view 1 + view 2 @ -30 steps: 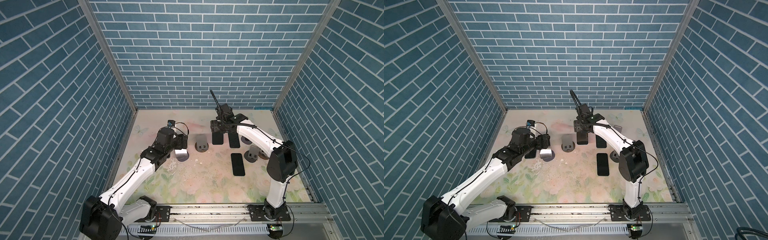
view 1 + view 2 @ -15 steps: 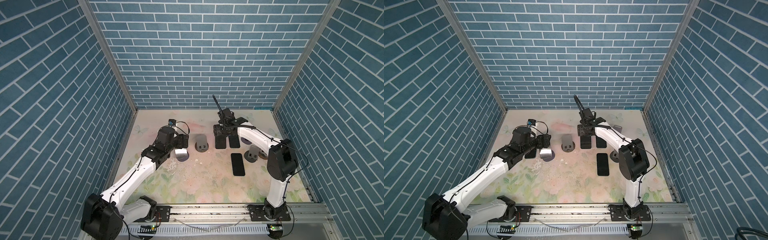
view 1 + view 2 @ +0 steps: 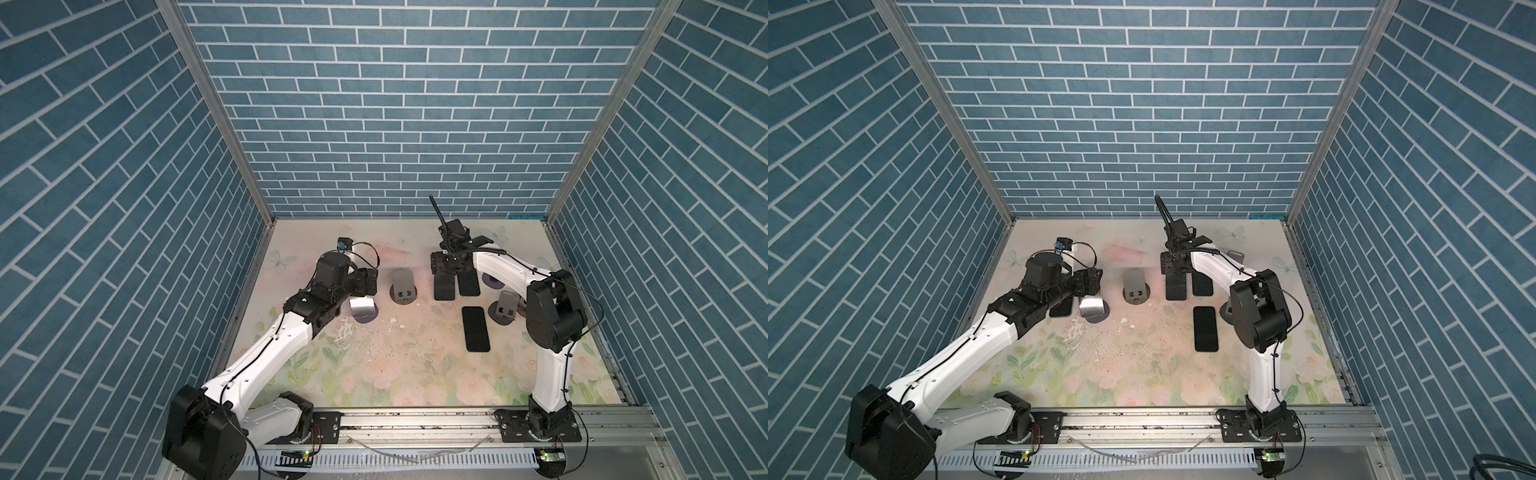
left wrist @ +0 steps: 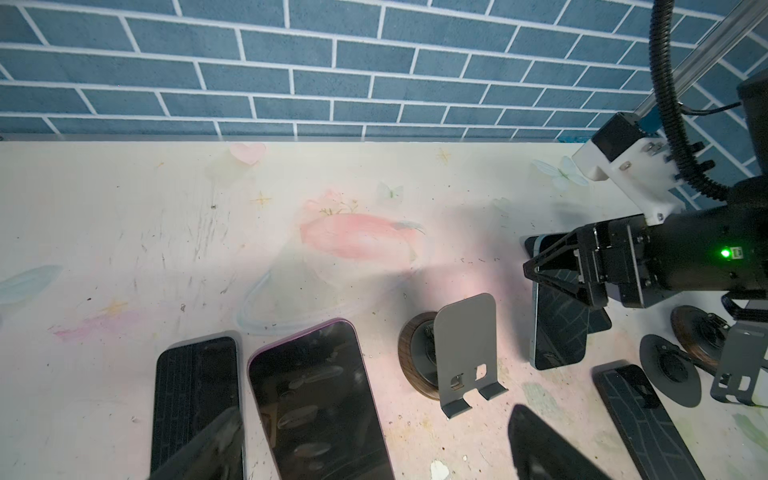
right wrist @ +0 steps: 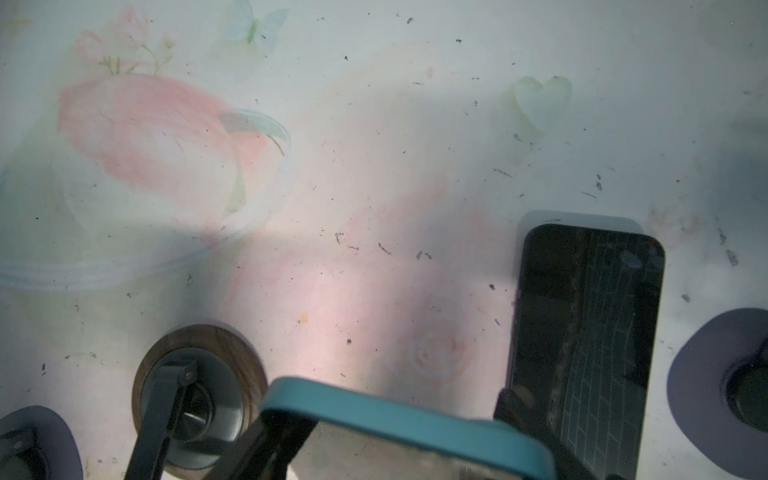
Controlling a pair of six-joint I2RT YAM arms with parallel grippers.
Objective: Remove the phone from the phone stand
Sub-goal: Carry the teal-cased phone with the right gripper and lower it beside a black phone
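My right gripper (image 3: 451, 266) is shut on a teal-cased phone (image 3: 444, 287), gripping it across its width. The phone hangs tilted, screen up, with its low end at or just above the table, beside a flat black phone (image 3: 469, 282). The left wrist view shows the same grip on the teal-cased phone (image 4: 559, 332). An empty grey phone stand (image 3: 403, 284) on a wooden base stands mid-table. My left gripper (image 4: 374, 453) is open above a purple-edged phone (image 4: 320, 399), which leans on a lavender-based stand (image 3: 365, 319).
A black phone (image 3: 476, 329) lies flat to the right of centre. Next to it stands a second empty grey stand (image 3: 507, 306), with a lavender base (image 5: 723, 390) behind it. Another black phone (image 4: 195, 399) lies beside the purple-edged one.
My right gripper has come down and slightly toward the front with the teal-cased phone. The left arm has barely moved.
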